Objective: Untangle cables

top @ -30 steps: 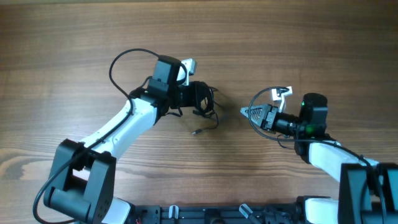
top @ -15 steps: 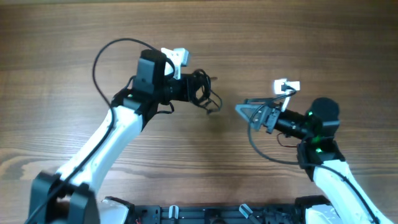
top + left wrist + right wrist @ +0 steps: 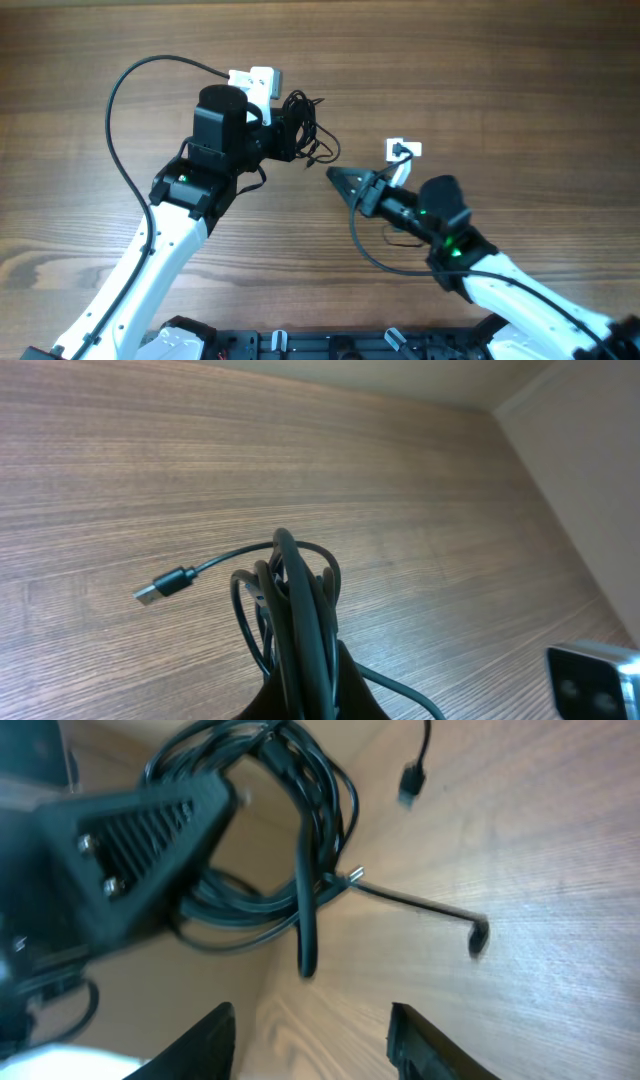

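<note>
You have bare table [image 3: 500, 70] to the right of and beyond the right gripper [image 3: 335, 178], so it can pass freely there. Just ahead of its parted fingers hangs the cable bundle [image 3: 305, 125], pinched in the left gripper [image 3: 283, 138]. The left arm [image 3: 180, 215] blocks the left side. One plug [image 3: 158, 586] juts out sideways.

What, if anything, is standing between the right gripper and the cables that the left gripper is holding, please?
Nothing visible does. The right gripper, jaws open, faces the cables bunched in the left gripper; only the wooden table shows between them.
</note>
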Available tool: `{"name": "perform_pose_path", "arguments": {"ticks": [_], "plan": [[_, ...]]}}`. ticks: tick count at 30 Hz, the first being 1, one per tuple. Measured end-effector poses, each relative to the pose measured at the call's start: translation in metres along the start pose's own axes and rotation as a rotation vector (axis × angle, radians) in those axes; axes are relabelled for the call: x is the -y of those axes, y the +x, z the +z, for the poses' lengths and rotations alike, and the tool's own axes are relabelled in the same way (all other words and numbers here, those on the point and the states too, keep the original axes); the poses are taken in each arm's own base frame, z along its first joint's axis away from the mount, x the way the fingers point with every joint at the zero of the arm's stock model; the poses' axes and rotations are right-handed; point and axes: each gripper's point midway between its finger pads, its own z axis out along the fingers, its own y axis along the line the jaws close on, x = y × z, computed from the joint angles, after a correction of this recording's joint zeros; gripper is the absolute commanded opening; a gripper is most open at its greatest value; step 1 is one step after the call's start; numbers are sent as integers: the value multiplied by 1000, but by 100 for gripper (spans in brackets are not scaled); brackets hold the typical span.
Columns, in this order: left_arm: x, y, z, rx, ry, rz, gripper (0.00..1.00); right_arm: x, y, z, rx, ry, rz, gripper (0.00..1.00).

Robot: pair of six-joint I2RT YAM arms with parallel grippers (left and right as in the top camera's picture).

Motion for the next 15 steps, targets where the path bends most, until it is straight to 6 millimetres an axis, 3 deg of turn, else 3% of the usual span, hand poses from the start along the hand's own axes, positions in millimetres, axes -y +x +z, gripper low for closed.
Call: {"name": "perform_pose_path", "arguments": {"ticks": [5,8,10,15], "plan": [[-2,2,0,-7,-10,-3,4,4,-4,18,66,24,68,48],[-3,3,0,-13,-15,-5,4,22,-8,36,68,126,138,35],[-4,5,0,-21,-19,-8,4,28,-12,42,79,171,154,31],[-10,5,-5,-23,-33,-22,4,58,-14,39,104,340,183,22]]}}
